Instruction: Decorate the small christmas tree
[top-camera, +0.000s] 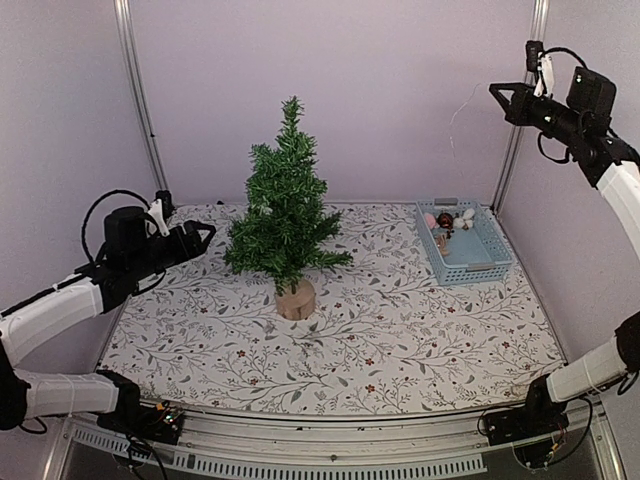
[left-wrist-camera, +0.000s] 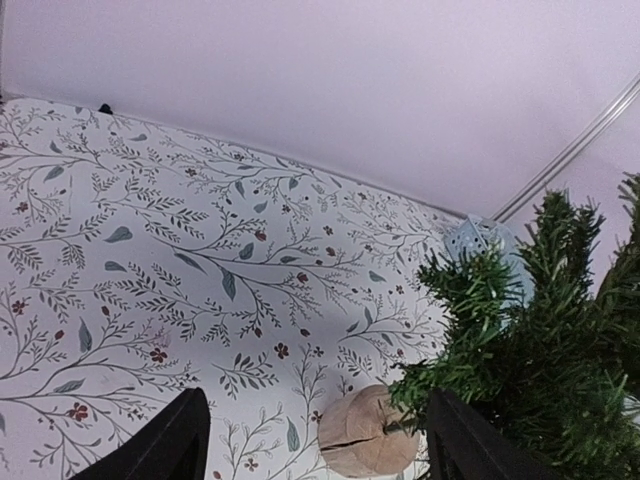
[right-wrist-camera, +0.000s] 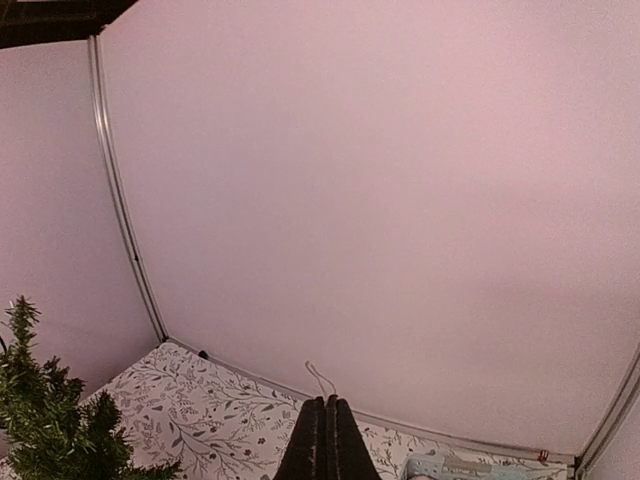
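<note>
The small christmas tree (top-camera: 285, 210) stands on its pale wooden stump (top-camera: 296, 298) left of the table's middle, with no ornaments showing on it. My left gripper (top-camera: 205, 235) is open and empty, just left of the tree's lower branches. In the left wrist view the stump (left-wrist-camera: 365, 430) and branches (left-wrist-camera: 560, 340) lie between and beyond the open fingers (left-wrist-camera: 180, 440). My right gripper (top-camera: 497, 91) is raised high at the back right, shut on a thin white string (right-wrist-camera: 318, 375) that sticks out past its tips (right-wrist-camera: 326, 402). The string (top-camera: 455, 120) trails faintly in the top view.
A light blue tray (top-camera: 470, 268) with several small ornaments sits at the back right of the floral tablecloth; it also shows in the right wrist view (right-wrist-camera: 440, 468). Pale walls and metal corner posts (top-camera: 140, 100) close in the back and sides.
</note>
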